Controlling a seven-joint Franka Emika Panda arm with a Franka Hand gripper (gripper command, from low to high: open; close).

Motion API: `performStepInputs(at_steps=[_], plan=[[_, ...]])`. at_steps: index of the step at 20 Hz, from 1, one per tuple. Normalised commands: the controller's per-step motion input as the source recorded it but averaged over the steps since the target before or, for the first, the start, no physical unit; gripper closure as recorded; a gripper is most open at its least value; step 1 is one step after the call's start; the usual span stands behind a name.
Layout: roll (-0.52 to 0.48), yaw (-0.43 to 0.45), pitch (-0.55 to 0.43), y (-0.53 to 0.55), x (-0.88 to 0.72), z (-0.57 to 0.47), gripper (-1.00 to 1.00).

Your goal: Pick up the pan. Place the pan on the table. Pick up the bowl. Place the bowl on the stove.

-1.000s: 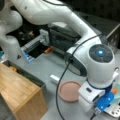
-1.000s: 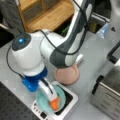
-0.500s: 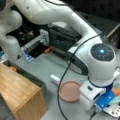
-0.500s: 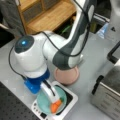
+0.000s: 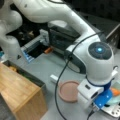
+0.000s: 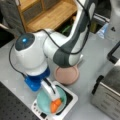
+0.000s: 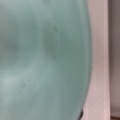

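Pan (image 6: pixel 67 75) sitting on bench (image 6: pixel 95 57) beside stove (image 6: pixel 71 98). Bowl (image 6: pixel 45 102) resting on stove. Pincer (image 6: pixel 51 91) reaching down at bowl rim; grip state unclear.

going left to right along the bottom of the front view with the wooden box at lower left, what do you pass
wooden box → pan resting on the table → end effector over the bowl, on the stove at the right edge
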Motion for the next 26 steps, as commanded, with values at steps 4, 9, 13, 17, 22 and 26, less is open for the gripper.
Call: performStepInputs(at_steps=[4, 9, 13, 17, 22, 26], plan=[[-0.288, -0.073, -0.114, -0.05, -0.49, 0.09, -1.00], [-0.239, -0.108, -0.067, 0.03, -0.46, 0.16, -1.00], [-0.209, -0.109, -0.038, 0.12, -0.38, 0.11, -1.00], [-0.205, -0.094, -0.014, 0.20, -0.34, 0.03, -1.00], [-0.245, -0.041, -0.020, 0.29, -0.44, 0.02, -1.00], [-0.283, 0.092, -0.078, 0.21, -0.62, -0.04, -1.00]])
